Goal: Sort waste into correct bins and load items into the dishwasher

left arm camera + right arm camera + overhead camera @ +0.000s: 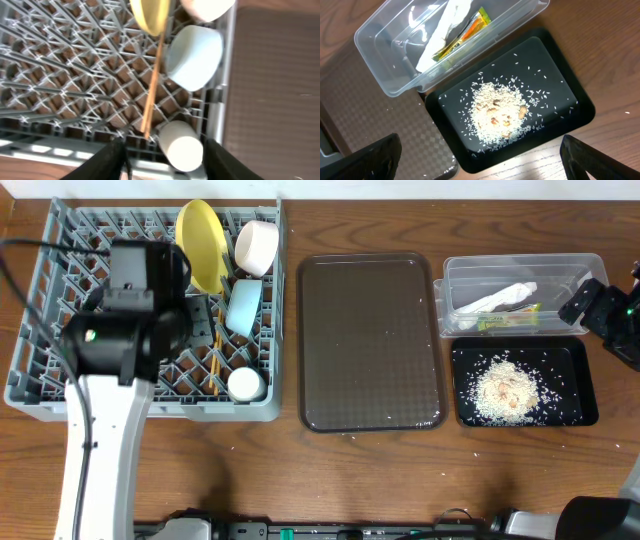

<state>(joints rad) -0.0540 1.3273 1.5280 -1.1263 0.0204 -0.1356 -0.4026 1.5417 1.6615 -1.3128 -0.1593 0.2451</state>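
Note:
The grey dishwasher rack [40, 375] holds the yellow plate [203, 245], white bowl [257, 246], light blue bowl [244, 307], chopsticks [213, 362] and small white cup [245, 384]. In the left wrist view my left gripper [165, 167] is opening high above the rack. The cup stands in the rack, well below the fingers. The chopsticks [152, 90] slant between the pegs. My right gripper [480, 170] is wide open and empty above the black tray [570, 100] of rice crumbs [497, 112]. The clear tub [385, 30] holds the tissue [445, 30] and wrapper [465, 32].
A dark brown serving tray [370, 340] lies between the rack and the two bins, with a few stray grains on it. The left arm's body [125, 320] covers the rack's middle in the overhead view. Bare wooden table [380, 480] runs along the front.

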